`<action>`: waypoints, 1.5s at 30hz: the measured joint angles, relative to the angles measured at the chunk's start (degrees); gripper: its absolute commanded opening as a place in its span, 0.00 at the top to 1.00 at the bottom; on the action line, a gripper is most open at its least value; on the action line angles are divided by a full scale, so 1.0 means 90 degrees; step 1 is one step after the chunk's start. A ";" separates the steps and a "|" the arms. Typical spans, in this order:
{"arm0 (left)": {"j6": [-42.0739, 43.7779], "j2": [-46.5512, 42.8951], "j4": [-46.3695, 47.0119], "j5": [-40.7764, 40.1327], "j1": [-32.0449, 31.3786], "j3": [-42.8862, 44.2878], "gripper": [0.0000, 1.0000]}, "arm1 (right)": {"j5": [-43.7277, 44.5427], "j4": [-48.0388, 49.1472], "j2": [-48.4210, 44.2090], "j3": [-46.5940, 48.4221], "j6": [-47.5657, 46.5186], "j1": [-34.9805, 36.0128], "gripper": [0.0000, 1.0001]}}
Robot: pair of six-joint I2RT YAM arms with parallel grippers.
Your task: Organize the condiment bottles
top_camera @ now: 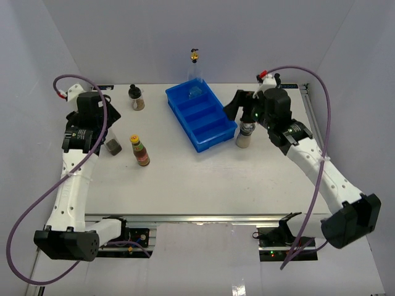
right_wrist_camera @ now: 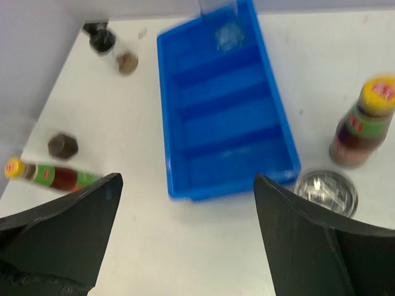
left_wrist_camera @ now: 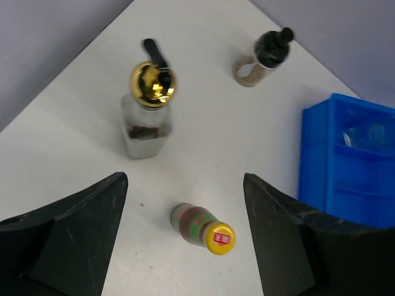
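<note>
Two end effectors, both mine, both spread and holding nothing. My left end effector point(left_wrist_camera: 184, 185): gold-capped bottle point(left_wrist_camera: 148, 105) ahead-left, sauce bottle point(left_wrist_camera: 203, 228) beneath the gap, black-capped jar point(left_wrist_camera: 262, 58) farther off. Blue tray point(top_camera: 216, 137): clear bottle point(top_camera: 195, 71) in its far compartment. My right end effector point(right_wrist_camera: 188, 182): squat jar point(right_wrist_camera: 326, 191) and second sauce bottle point(right_wrist_camera: 363, 123) on the worktop, right of the tray.

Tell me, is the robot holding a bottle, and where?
No. The left pincer and right pincer are both open, gripping nothing.
</note>
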 measured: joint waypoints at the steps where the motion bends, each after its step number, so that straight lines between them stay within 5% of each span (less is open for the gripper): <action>1: -0.0054 0.0005 -0.0016 0.0056 0.0223 -0.0116 0.16 | -0.0126 -0.0085 -0.0270 -0.0290 0.0019 0.0000 0.04; 9: -0.0296 0.0316 0.0139 0.0329 0.1018 -0.0911 0.19 | -0.0867 0.0360 -0.2108 -0.1856 -0.0206 0.0012 0.05; 37: -0.0114 0.1805 0.1425 -0.0141 0.1017 -0.0999 0.29 | -0.1277 0.0782 -0.2366 -0.2236 -0.0571 0.0010 0.06; 45: -0.0074 0.1811 0.1426 -0.0245 0.1016 -0.0999 0.99 | -0.1270 0.0781 -0.2367 -0.2236 -0.0639 0.0010 0.06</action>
